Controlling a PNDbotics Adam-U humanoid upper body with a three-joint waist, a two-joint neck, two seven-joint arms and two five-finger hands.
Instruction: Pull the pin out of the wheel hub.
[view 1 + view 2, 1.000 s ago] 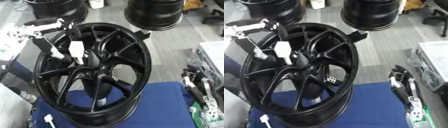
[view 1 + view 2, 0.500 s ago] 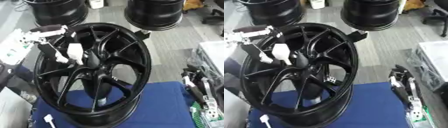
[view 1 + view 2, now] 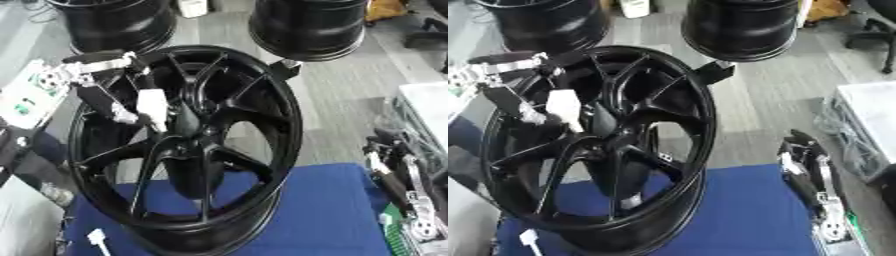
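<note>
Left hand point(image 3: 105, 95) fingers curled round white pin point(image 3: 150, 106), just left of wheel hub point(image 3: 188, 125). Wheel point(image 3: 188, 150) lies face up on blue mat point(image 3: 324, 210). Crooked pull might jam pin or tip wheel. Right hand point(image 3: 398, 175) far right of hub, fingers straight, empty.

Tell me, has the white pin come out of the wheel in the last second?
No. The white pin sits against the same spoke beside the wheel hub as before, the left hand still on it.
</note>
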